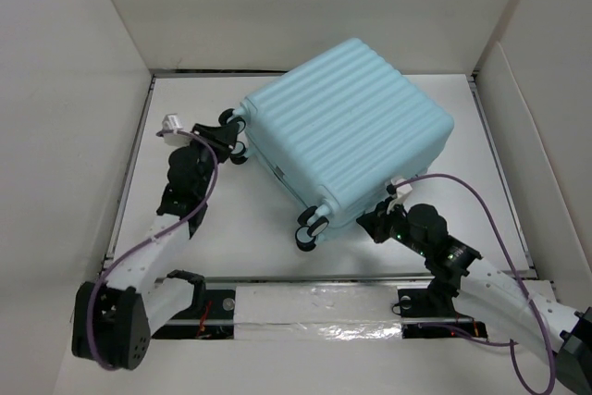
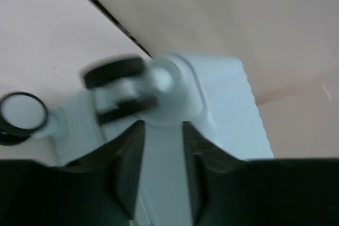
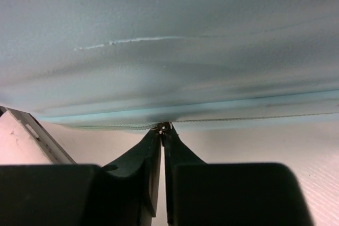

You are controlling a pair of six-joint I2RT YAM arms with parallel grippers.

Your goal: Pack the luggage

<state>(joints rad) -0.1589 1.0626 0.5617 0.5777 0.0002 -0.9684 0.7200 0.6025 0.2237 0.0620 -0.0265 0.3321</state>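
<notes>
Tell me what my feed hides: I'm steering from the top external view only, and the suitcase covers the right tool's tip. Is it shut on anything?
Observer: Yes. The right tool is shut at the zip seam of the suitcase, pinching what looks like a small metal zipper pull.
Operator: And the left tool, by the far wheels?
Observer: The left tool is moving near the pale wheel mount. Its fingers stand slightly apart, with the mount ahead of them, not between them.
</notes>
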